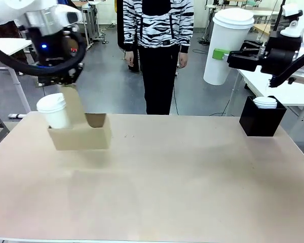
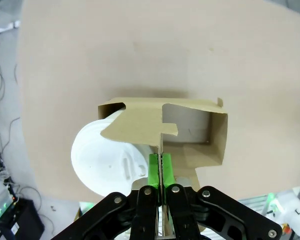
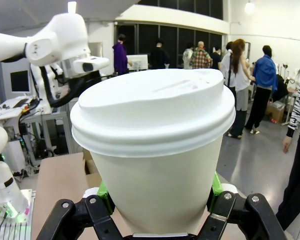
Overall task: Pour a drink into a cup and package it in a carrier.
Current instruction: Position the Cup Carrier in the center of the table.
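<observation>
The carrier [image 1: 88, 137] [image 2: 210, 135] is at the robot's left side of the counter [image 1: 167, 177], toward the far edge. Its long axis runs left to right across the front view and its centre handle tab [image 1: 73, 104] [image 2: 140, 127] stands upright. Whether its base rests on the counter or hangs just above it cannot be told. The left arm comes down on it from above with the wrist pointing straight down. The left claw [image 1: 66, 83] [image 2: 161, 167] is pressed together on the top of the tab, with the thin cardboard pinched between its green pads [image 2: 154, 170]. One white lidded cup, the seated cup [image 1: 53, 111] [image 2: 105, 160], stands upright in the carrier's left pocket, while the right pocket stands open. The other cup, the held cup [image 1: 228, 45] [image 3: 155, 150], is upright with its lid on top, well apart from the carrier and high above the counter's right side. The right arm reaches in level from the right. The right claw [image 1: 224, 54] [image 3: 159, 192] clamps this cup's body from both sides, below the lid rim. That makes two cups, one carrier and two arms. Under the right arm, one black box [image 1: 261, 124] stands near the counter's far right edge with a stack of white lids [image 1: 266, 103] in it. A person [image 1: 157, 30] in a black-and-white striped top stands beyond the far edge, arms hanging down.
</observation>
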Robot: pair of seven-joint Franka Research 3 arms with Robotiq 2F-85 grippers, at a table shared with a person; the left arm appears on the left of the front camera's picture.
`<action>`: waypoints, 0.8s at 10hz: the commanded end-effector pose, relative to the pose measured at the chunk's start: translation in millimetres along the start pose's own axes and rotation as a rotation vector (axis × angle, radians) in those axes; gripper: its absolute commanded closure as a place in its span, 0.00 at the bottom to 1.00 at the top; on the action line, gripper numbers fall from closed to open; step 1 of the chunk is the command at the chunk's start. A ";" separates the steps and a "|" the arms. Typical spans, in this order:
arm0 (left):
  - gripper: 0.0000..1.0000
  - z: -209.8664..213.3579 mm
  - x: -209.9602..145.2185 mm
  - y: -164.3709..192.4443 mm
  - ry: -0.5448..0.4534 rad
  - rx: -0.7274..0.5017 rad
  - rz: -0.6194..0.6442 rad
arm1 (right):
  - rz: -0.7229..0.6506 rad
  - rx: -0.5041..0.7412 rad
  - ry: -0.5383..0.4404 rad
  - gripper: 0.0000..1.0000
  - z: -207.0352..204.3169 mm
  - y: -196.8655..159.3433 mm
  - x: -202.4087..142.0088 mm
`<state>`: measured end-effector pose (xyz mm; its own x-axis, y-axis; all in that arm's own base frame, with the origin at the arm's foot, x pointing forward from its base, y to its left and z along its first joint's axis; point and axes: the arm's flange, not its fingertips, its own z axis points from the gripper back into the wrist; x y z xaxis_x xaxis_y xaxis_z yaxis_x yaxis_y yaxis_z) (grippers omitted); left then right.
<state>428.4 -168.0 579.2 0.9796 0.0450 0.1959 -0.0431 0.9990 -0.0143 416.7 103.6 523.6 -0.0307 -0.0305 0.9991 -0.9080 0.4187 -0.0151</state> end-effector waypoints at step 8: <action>0.98 -74.8 -78.6 -222.3 0.001 0.051 -0.027 | 0.001 -0.019 -0.016 0.20 -3.7 -1.5 3.7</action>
<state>361.2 -384.2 489.6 0.9840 0.0038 0.1783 -0.0096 0.9994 0.0318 416.9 103.5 523.6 -0.0309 -0.0291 0.9991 -0.9076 0.4195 -0.0158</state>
